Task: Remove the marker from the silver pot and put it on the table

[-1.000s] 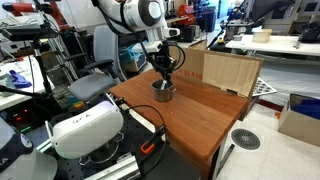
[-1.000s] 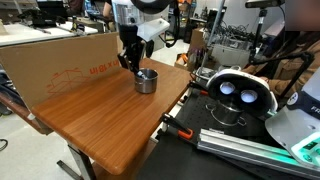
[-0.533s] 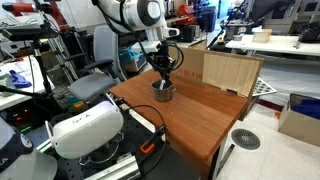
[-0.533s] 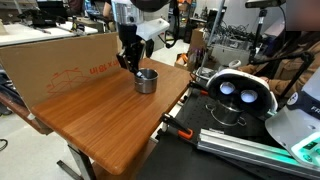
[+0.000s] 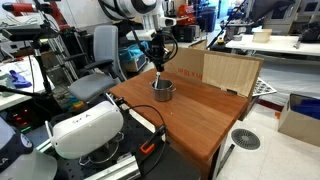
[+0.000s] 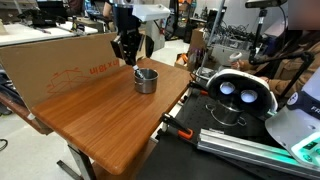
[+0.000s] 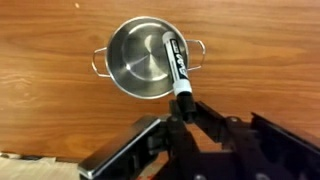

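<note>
wrist view: gripper (image 7: 181, 118) fingers are pinched together on the dark end of the marker (image 7: 175, 65), so it's clamped, not loose. the marker's whitish body with dark print runs away from the fingers and lies across the right side of the silver pot (image 7: 135, 65) in this picture, far tip over the dark inside near the rim. can't tell from here whether that tip is clear of the rim or still below it. the pot sits upright on the reddish-brown table (image 7: 50, 110), with a small loop handle on each side. in an exterior view the gripper (image 5: 160, 60) hangs above the pot (image 5: 163, 92), apart from it and pointing down, with a thin pale streak under the fingers that looks like the marker (image 5: 158, 77) reaching toward the pot mouth. the pot is near the table's (image 5: 200, 118) far side in that view. in an exterior view from the opposite side the gripper (image 6: 128, 55) is up and just beside the pot (image 6: 146, 81), with the marker too small to make out; wood of the table (image 6: 100, 120) is in front. behind the pot a cardboard panel (image 6: 60, 65) stands along the table edge, and a white rounded housing (image 6: 240, 95) sits off the table to the side. farther back are white tables (image 5: 265, 45) and lab clutter.
</note>
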### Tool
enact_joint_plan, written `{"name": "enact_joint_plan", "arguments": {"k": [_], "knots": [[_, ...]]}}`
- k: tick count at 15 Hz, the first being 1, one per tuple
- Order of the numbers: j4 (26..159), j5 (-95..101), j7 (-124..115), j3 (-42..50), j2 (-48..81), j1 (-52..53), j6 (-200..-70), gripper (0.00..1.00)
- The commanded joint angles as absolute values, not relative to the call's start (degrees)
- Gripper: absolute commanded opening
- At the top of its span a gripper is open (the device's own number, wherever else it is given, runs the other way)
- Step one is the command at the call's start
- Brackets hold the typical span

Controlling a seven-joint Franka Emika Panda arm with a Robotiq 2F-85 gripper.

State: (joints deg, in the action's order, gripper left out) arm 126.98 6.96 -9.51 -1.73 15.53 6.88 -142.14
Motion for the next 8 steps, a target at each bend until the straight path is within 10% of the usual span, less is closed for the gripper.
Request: {"name": "enact_joint_plan", "arguments": {"k": [1, 8], "knots": [[128.53, 4.56, -7.32, -2.52, 10.54, 5.83, -137.36, 0.06], [126.73, 0.69, -2.33, -1.79, 4.58, 3.53, -127.63, 0.06]]}}
